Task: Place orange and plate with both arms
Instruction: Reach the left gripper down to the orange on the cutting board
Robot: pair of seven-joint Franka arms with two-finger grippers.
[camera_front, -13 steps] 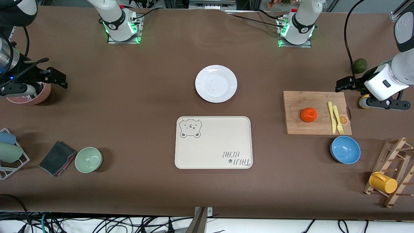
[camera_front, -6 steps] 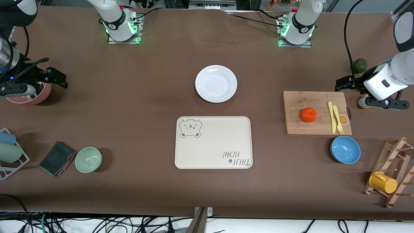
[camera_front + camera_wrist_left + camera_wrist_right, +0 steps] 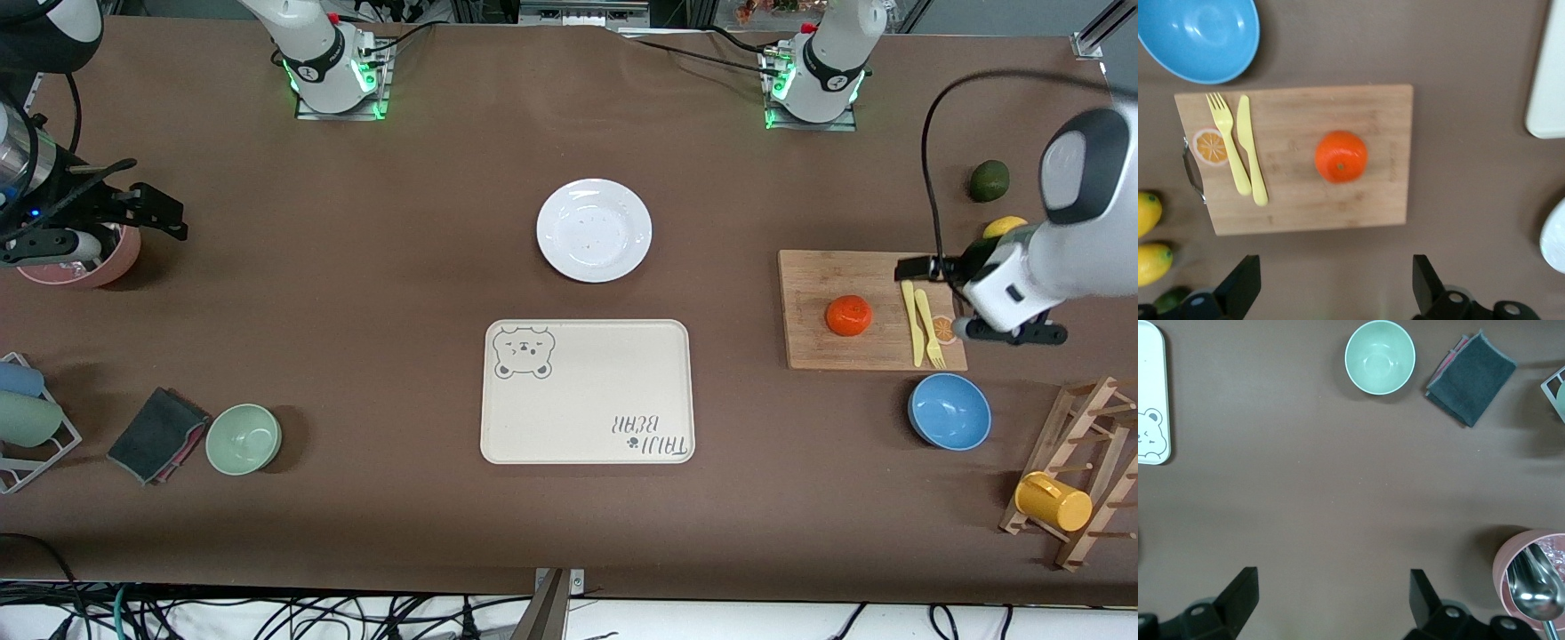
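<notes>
Reaching for the orange (image 3: 848, 315) mid-board (image 3: 827, 276) with our left gripper (image 3: 1331, 287) spread wide, we could nudge it and send it rolling off toward the table. Our right gripper (image 3: 1331, 603), equally wide, waits over the pink bowl (image 3: 114, 258) at the table's end, well apart from the plate (image 3: 594, 230) at the table's middle.

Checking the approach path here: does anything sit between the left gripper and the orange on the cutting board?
Nothing visible blocks it. The orange sits alone mid-board on the cutting board; the yellow fork and knife lie beside it, apart, toward the left arm's end. The left gripper hangs open over the board's edge.
</notes>
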